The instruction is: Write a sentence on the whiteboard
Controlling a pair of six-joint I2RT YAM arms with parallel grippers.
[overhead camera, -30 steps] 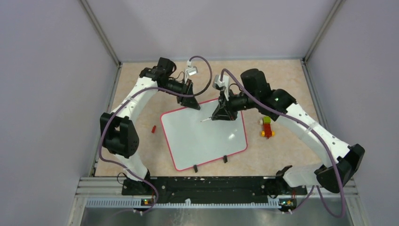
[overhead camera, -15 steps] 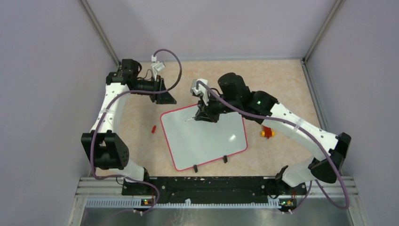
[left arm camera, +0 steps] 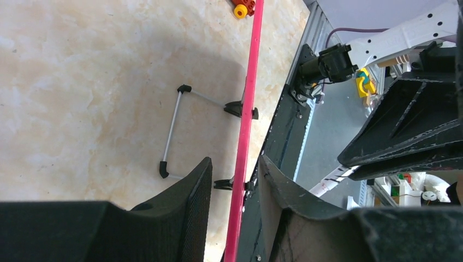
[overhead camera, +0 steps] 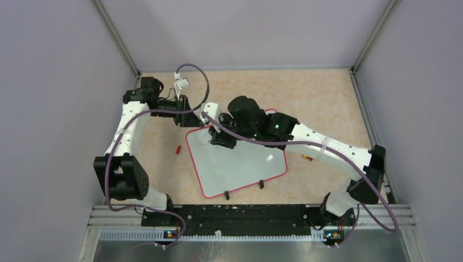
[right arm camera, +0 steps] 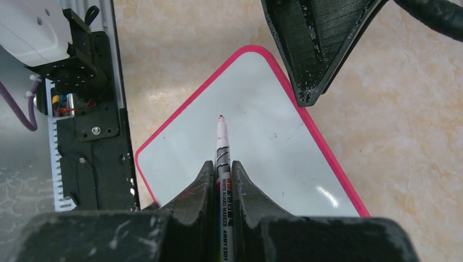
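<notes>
The whiteboard (overhead camera: 240, 161) stands propped up on the table, white with a pink-red frame. Its face is blank and no sentence is in view. My right gripper (overhead camera: 214, 140) hovers over the board's far-left part, shut on a whiteboard marker (right arm camera: 222, 143) whose red tip points at the white face (right arm camera: 256, 136). My left gripper (overhead camera: 187, 121) is at the board's far-left corner. In the left wrist view its jaws (left arm camera: 235, 161) are open and straddle the red frame edge (left arm camera: 248, 98), with a gap on each side.
A small red cap (overhead camera: 178, 148) lies on the table left of the board. A yellow and red toy (overhead camera: 307, 158) peeks out under the right arm. The board's grey wire legs (left arm camera: 174, 128) stick out underneath. Metal rails border the table.
My right gripper has carried the marker left across the board. My left gripper has left the board's far edge, swung left and now sits at the far-left corner, opened wider.
</notes>
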